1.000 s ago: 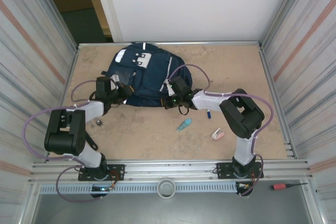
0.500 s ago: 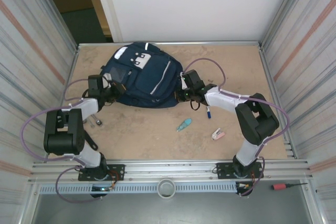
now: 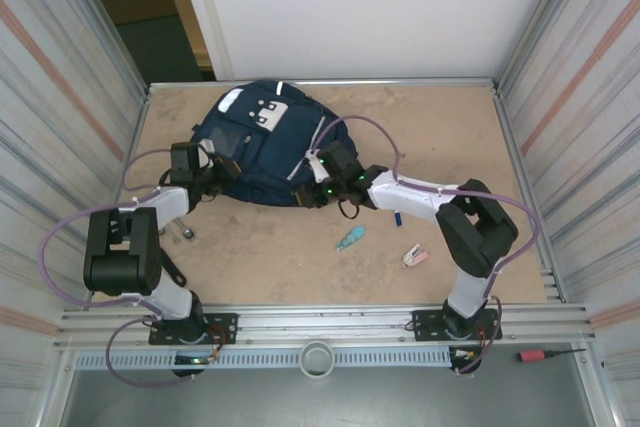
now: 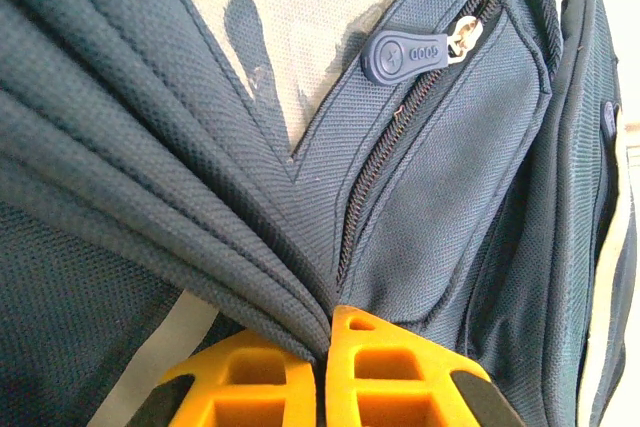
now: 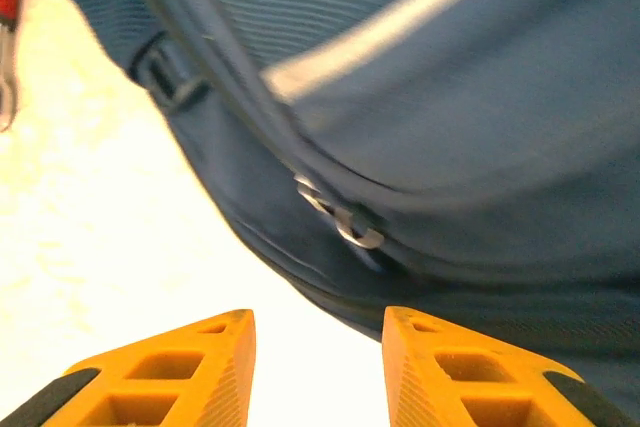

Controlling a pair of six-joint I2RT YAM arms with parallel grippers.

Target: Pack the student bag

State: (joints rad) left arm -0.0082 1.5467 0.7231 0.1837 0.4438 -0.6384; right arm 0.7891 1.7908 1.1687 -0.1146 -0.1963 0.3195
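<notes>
Left gripper (image 4: 325, 335): orange ribbed fingers clenched on a fold of the student bag (image 3: 268, 142).

Student bag: coarse woven navy fabric, lying on the chipboard table (image 3: 480, 147), far side, left of centre. It has a grey-white patch, a reflective strip and a zipped pocket. The rounded rubber zip pull (image 4: 405, 52) bears raised characters, not legible.

Right gripper (image 5: 318, 339): fingers parted, grasping nothing, just beside the bag's edge, near a small metal clip (image 5: 350, 232).
</notes>
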